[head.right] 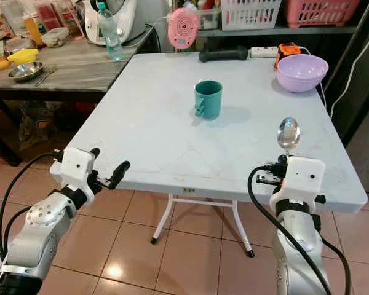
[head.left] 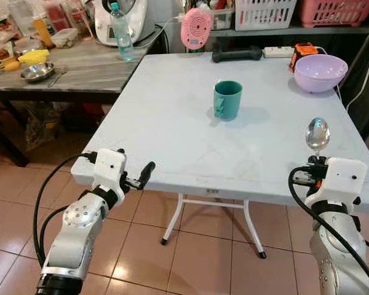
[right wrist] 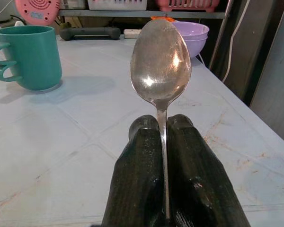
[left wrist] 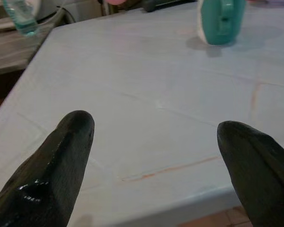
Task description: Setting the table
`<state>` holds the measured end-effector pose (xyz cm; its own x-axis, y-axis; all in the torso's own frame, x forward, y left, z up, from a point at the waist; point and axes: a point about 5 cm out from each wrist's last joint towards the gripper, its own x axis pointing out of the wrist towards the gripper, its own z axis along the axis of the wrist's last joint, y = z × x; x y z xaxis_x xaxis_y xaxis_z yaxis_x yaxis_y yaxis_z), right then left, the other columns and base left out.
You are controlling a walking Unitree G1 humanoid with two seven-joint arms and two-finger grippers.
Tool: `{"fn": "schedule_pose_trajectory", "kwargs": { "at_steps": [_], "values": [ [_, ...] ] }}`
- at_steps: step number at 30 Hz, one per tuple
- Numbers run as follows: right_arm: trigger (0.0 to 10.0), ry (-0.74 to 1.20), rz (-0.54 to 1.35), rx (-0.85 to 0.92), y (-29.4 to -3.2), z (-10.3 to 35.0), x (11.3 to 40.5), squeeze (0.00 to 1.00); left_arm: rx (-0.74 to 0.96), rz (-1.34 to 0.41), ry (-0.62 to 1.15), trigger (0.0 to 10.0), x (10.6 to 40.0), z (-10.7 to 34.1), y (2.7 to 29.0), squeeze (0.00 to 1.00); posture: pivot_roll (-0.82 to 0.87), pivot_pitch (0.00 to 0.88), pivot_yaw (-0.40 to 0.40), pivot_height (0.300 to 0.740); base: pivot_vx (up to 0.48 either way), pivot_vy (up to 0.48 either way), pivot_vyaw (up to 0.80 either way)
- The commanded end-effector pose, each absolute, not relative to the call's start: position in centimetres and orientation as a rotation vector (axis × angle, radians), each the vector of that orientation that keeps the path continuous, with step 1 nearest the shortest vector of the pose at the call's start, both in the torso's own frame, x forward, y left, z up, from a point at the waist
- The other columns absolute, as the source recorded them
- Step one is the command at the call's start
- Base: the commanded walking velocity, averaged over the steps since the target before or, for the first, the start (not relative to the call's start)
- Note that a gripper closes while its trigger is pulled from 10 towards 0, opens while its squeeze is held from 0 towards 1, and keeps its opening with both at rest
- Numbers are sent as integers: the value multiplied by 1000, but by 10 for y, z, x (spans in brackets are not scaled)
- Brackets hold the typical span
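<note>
Standing here, the head views give me the whole counter (head.left: 172, 123): a teal mug (head.left: 227, 99) sits near its middle, a lilac bowl (head.left: 320, 72) waits at the far corner beyond the mug on the robot's right, and a bottle (head.left: 121, 32) stands on a separate side bench past the mug to the left. The right gripper (head.left: 317, 161) hovers at the near edge, well on the robot's side of the mug, holding a spoon (head.left: 317, 135) upright with its bowl on top. The left gripper (head.left: 141, 176) hangs just off the near edge, on the mug's left, carrying nothing.

Through the left wrist, the two black fingers (left wrist: 52, 165) are spread wide with bare counter between them and the mug far ahead.

Through the right wrist, the fingers (right wrist: 142, 179) are pressed together on the spoon's thin handle, pinching it high up near the neck, so only the spoon's bowl and a short bit of neck stand free above the tips.

That grip is my worry. A slim, polished handle held at one narrow spot looks likely to pivot or slide if the arm swings or tilts quickly, and the spoon could drop off the near edge to the tiled floor. Laying it down from upright needs a wrist turn; done too close to the mug, the spoon's bowl might knock it. Released while upright, I think it would topple and clatter.
</note>
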<state>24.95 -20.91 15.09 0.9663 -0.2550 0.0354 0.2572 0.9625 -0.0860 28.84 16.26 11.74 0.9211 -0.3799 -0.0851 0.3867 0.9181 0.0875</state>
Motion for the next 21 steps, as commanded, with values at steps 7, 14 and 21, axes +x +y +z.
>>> {"fn": "schedule_pose_trajectory", "kwargs": {
  "at_steps": [7,14,21],
  "values": [
    [10000,-27,-267,-83,-209,152,240,0,119,-312,109,10000,259,105,177,0,-165,49,98,740,0,0,0],
    [10000,-7,-272,-86,-212,146,233,0,107,-253,144,10000,247,97,185,0,-151,48,94,740,0,0,0],
    [10000,-13,-277,-88,-214,148,232,0,86,-231,131,10000,257,99,182,0,-167,53,107,740,0,0,0]
  ]
}}
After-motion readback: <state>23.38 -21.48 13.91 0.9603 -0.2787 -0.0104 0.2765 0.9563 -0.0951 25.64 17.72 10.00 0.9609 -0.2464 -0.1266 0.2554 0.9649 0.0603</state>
